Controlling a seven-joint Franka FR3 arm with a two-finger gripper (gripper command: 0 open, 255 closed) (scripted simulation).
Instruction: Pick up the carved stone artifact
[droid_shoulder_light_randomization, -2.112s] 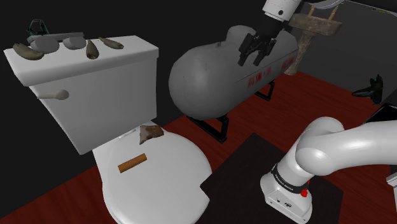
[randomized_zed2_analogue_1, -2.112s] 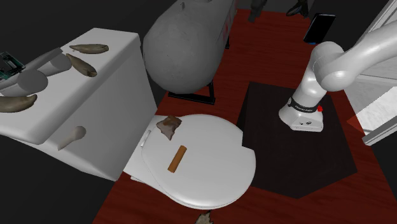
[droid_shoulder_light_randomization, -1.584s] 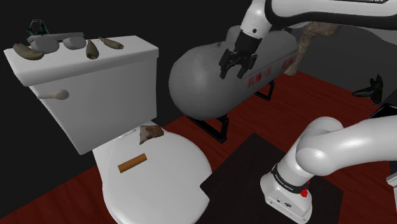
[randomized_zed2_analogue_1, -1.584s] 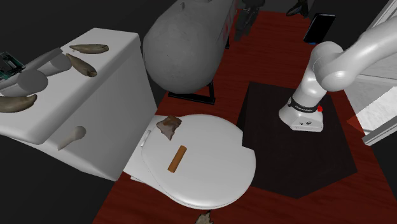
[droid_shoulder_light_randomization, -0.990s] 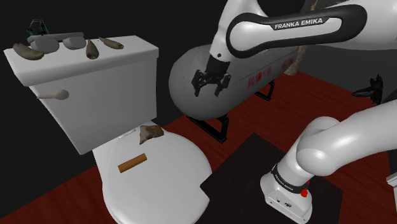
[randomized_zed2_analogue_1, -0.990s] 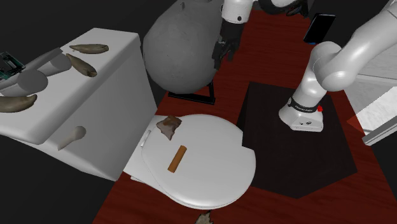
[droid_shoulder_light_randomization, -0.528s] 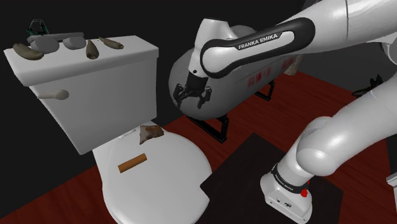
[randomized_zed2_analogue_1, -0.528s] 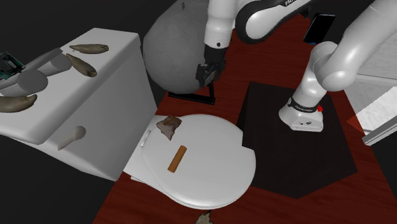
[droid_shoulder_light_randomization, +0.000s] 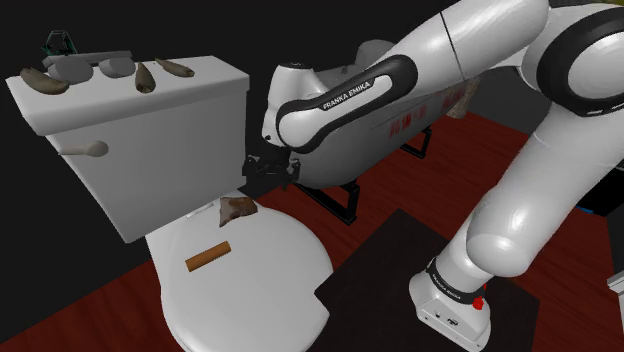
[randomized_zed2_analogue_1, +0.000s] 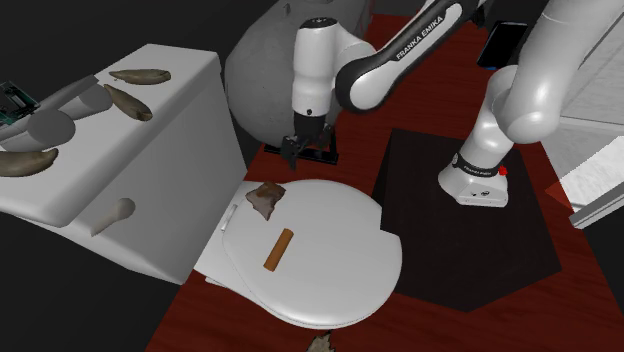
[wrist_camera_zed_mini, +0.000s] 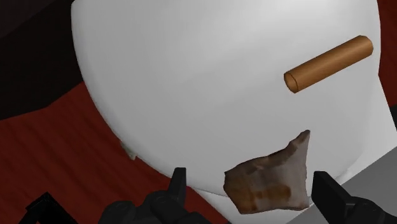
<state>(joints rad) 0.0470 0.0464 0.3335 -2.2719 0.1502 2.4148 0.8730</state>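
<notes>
The jagged brown stone chunk (wrist_camera_zed_mini: 268, 183) is judged rigid, rough and weighty. Its thick middle should be taken by the black pincer (wrist_camera_zed_mini: 250, 183), seen spread apart around it.

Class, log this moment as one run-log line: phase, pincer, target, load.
phase: pre-grasp | pincer: open, over stone artifact, no contact | target: lying on toilet lid, at its rear edge | held: nothing

This is looking like a household bathroom: a white toilet with closed lid (droid_shoulder_light_randomization: 262, 272) is standing on a dark red plank floor (droid_shoulder_light_randomization: 90, 310), its boxy white cistern (droid_shoulder_light_randomization: 160, 140) with grey flush handle (droid_shoulder_light_randomization: 88, 150) rising behind, and a big grey cylindrical tank (randomized_zed2_analogue_1: 262, 80) is sitting just beside.
</notes>
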